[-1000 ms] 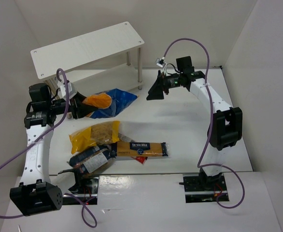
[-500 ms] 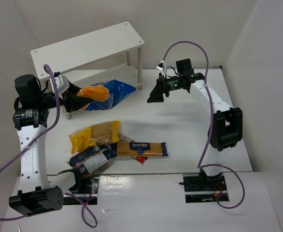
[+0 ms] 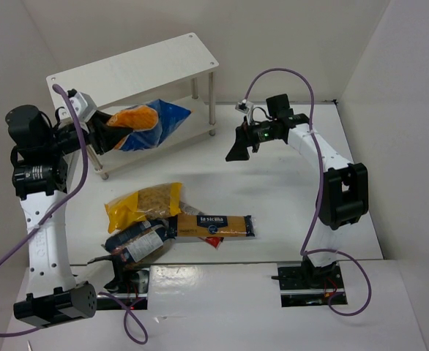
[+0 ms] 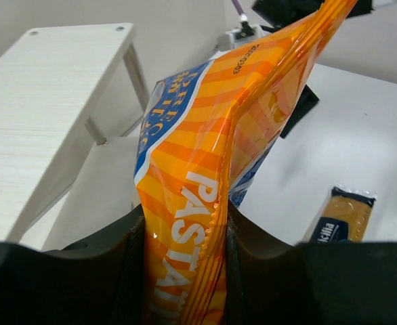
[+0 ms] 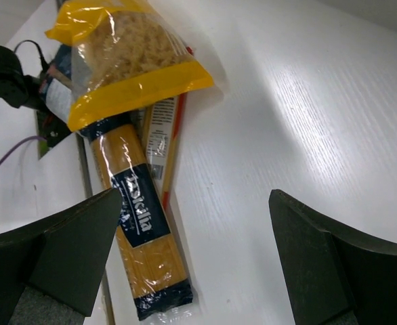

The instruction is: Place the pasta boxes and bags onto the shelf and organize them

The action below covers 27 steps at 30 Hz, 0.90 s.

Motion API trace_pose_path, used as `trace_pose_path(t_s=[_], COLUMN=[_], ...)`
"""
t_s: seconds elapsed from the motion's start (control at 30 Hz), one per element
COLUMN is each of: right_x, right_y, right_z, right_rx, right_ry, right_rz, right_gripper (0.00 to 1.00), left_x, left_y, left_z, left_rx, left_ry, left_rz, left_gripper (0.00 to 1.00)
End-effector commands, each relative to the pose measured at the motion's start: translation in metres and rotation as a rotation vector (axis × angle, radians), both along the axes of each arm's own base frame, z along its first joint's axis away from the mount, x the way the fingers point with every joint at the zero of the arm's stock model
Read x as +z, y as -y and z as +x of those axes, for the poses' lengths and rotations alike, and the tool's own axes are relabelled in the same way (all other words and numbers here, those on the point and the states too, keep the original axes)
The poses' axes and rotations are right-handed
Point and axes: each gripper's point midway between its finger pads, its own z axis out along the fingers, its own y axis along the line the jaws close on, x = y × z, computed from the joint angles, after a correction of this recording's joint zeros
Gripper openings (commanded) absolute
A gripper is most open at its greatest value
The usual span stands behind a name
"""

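Left wrist: bag point(image 4: 205, 156) inside left pincer point(image 4: 185, 237)

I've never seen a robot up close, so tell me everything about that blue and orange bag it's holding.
The pasta bag is soft, glossy crinkled plastic, orange-striped at one end with white PASTA lettering, blue at the other. The left gripper pinches its orange end, holding it off the table, blue end toward the shelf; contact there is unclear.

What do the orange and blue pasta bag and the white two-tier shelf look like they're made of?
Orange and blue pasta bag: thin glossy plastic film, creased and shiny. White two-tier shelf: matte boards, probably laminated wood, faint grain.
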Motion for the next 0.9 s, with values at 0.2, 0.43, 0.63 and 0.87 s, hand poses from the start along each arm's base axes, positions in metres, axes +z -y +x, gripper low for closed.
trace_pose_path(t_s=[0.2, 0.43, 0.63, 0.87], right_x=[-0.004, -0.022, -0.039, -0.045], right_y=[0.022, 0.031, 0.051, 0.065], right_z=[0.004, 0.004, 0.006, 0.008], right_rx=[-0.082, -0.102, -0.145, -0.184], right_ry=[0.101, 0.111, 0.102, 0.088], right_rz=[-0.138, -0.199, -0.257, -0.279], right_gripper=[0.98, 0.98, 0.98, 0.98], left_x=[0.095, 0.106, 0.138, 0.155], left_y=[-0.012, -0.030, -0.051, -0.058], left_z=[-0.005, 0.006, 0.009, 0.011], left_rx=[0.158, 0.276, 0.369, 0.405], left_ry=[0.293, 0.322, 0.387, 0.415], left_rz=[0.003, -0.015, -0.044, -0.059], left_gripper=[0.00, 0.00, 0.00, 0.00])
